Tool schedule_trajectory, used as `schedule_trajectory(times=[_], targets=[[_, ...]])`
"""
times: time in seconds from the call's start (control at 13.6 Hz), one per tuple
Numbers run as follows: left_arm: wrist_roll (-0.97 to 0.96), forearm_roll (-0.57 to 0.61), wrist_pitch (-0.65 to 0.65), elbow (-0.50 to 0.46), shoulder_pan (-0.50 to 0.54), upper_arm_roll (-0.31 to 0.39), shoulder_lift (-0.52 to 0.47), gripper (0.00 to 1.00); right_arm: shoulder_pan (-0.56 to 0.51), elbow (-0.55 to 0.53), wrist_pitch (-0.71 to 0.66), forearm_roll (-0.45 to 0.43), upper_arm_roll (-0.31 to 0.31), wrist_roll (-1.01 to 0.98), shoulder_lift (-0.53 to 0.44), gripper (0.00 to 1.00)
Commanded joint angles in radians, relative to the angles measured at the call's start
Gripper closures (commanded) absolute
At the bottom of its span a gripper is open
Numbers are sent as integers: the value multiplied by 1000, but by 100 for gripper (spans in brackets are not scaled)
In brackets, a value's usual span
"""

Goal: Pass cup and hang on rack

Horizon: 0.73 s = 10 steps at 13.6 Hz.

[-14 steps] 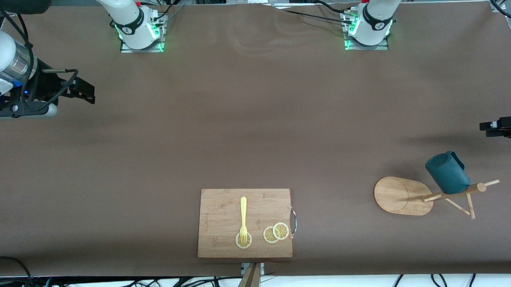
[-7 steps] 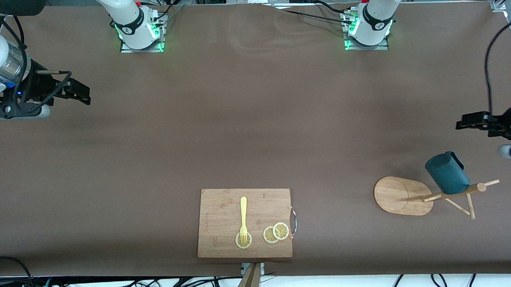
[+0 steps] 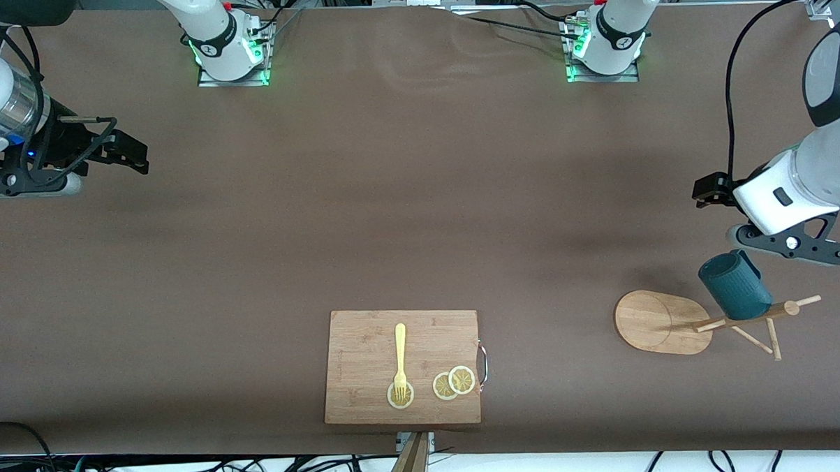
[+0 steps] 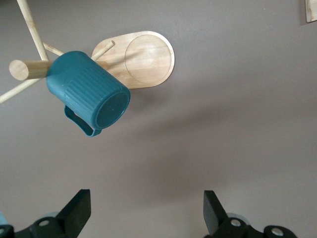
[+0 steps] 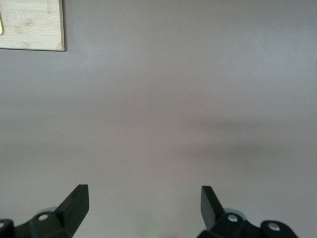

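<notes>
The left gripper (image 4: 143, 210) hangs over bare brown table (image 3: 419, 208) near the left arm's end, its 2 black fingers (image 4: 79, 206) spread wide and holding nothing. Just beside it, the small dark teal ribbed cup (image 3: 735, 286) sits on a peg of the light wooden mug rack (image 3: 702, 320), whose post leans over its oval base. The right gripper (image 3: 132, 149) waits over the right arm's end, fingers apart, empty. A rectangular bamboo cutting board (image 3: 357, 350) carries 1 yellow fork (image 3: 400, 355) and 3 lemon slices (image 3: 453, 383)
</notes>
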Motion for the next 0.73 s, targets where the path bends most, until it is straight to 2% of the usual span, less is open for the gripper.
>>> schedule_trajectory(times=[0.0, 0.15, 0.22, 0.29, 0.37, 0.51, 0.59, 0.66], targets=[[5, -44, 5, -15, 24, 12, -31, 0, -10, -15, 5, 23, 7, 2, -17, 0], [-2, -77, 8, -15, 29, 19, -33, 0, -10, -15, 9, 23, 7, 4, -17, 0], [-2, -78, 19, -11, 18, 39, -45, 0, -10, -15, 6, 23, 7, 4, -17, 0], [-7, -80, 51, -49, -11, 74, -94, 0, -10, -15, 3, 23, 7, 4, -19, 0], [-12, -92, 96, -140, -38, 119, -147, 0, -10, -15, 3, 23, 7, 4, -19, 0], [-25, -199, 248, -369, -97, 229, -303, 0, -10, -15, 3, 25, 7, 4, -19, 0], [-24, -218, 288, -450, -133, 280, -362, 0, -10, -15, 2, 25, 7, 4, -20, 0], [-16, -212, 308, -500, -147, 291, -402, 0, -10, -15, 2, 25, 7, 2, -20, 0]])
